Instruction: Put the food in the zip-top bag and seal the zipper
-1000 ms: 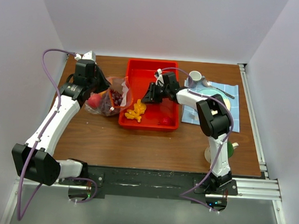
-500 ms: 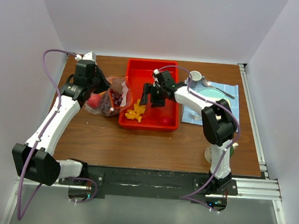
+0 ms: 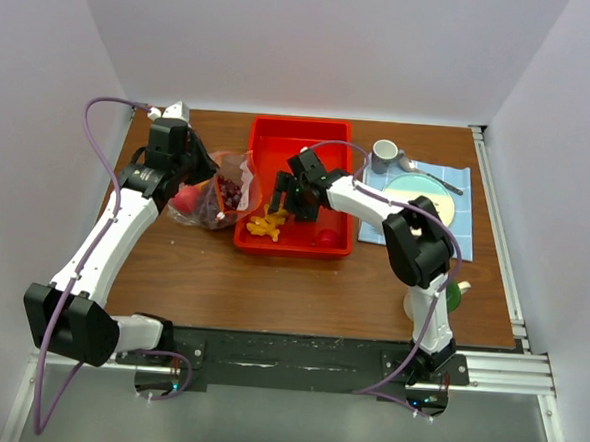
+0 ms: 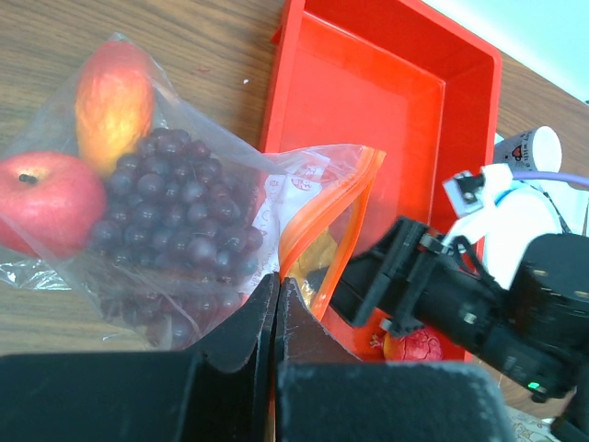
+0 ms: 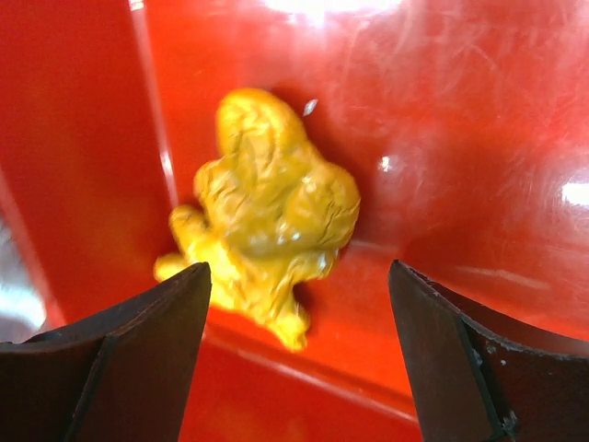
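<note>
Right end effector (image 5: 296,276) spread wide, empty, straddling yellow-orange cluster (image 5: 271,207) in red tray (image 4: 368,92); a second ago narrower, mid-tray. Left end effector (image 4: 276,295) clenched on zip-top bag (image 4: 308,189) beside tray.

Beneath the spread right tool (image 5: 296,269), the red rectangular plastic tray's (image 5: 83,138) walls hem the lumpy yellow-orange cluster (image 5: 267,203) left and near; bare floor lies rightward.

tray (image 3: 280,145): showing red
cluster (image 5: 271,207): showing yellow-orange
grapes (image 4: 175,212): showing dark purple
zipper (image 4: 352,221): showing orange-red
zip-top bag (image 4: 230,157): showing clear, white patch
</note>
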Robot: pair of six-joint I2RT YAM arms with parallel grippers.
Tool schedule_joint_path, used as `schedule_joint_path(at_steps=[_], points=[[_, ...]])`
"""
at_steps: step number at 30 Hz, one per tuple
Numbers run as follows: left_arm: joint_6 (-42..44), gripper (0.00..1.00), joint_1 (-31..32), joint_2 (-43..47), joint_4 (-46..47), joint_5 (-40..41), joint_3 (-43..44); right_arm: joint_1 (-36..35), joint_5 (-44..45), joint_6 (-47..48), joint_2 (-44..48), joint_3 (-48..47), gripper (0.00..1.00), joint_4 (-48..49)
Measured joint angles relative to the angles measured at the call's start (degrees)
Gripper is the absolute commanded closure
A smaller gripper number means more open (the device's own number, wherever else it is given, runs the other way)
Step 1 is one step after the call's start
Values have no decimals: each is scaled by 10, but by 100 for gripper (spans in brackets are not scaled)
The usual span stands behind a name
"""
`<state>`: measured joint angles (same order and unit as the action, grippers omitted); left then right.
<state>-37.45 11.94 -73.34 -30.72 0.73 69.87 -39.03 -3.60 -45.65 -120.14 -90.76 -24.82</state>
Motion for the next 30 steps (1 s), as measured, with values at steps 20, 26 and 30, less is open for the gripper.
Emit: schedule_joint_path(at_steps=[20,26,30], points=[[0,100,0,2,-2,1,0,-80,246,-29,-112,-171,36,-156],[0,100,0,2,-2,1,0,-78,277,-2,-105,-157,64,-153],[1,100,0,2,-2,1,0,-69,278,21,-87,-136,73,-145]])
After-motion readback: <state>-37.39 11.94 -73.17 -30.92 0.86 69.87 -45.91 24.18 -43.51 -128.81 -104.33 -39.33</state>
